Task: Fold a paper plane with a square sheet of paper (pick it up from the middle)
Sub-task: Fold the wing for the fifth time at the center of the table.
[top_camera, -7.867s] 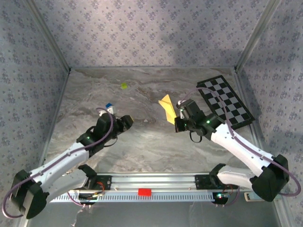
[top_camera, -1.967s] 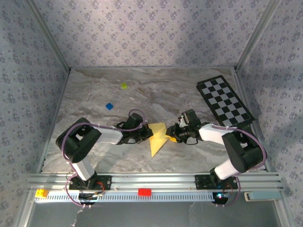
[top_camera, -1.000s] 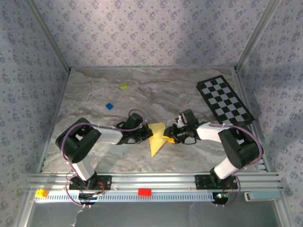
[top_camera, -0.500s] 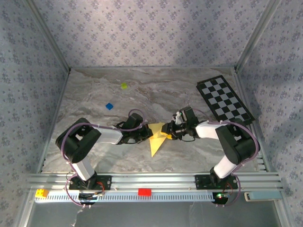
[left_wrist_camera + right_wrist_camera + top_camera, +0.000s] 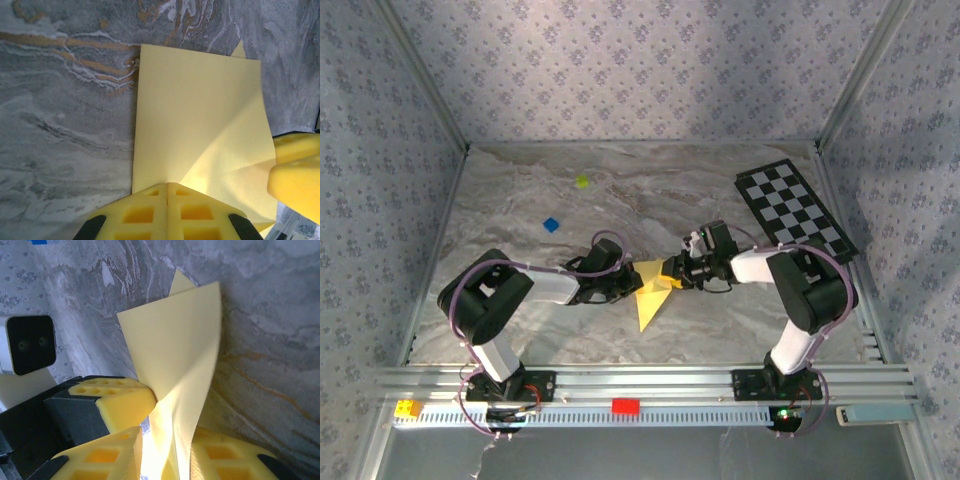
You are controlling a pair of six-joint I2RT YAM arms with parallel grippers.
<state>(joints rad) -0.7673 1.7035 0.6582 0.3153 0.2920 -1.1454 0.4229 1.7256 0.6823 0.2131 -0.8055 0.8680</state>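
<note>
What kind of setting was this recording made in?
Probably a lab robot test cell: patterned wall panels box in a marble-look table, with a metal mounting rail and a checkered board.

Paper plane (image 5: 650, 292) as reference: left gripper (image 5: 631, 284) touching its left side, right gripper (image 5: 673, 277) at its right – checkered board (image 5: 795, 212) behind-right, near block (image 5: 551, 225) and far block (image 5: 582, 182) behind-left.
</note>
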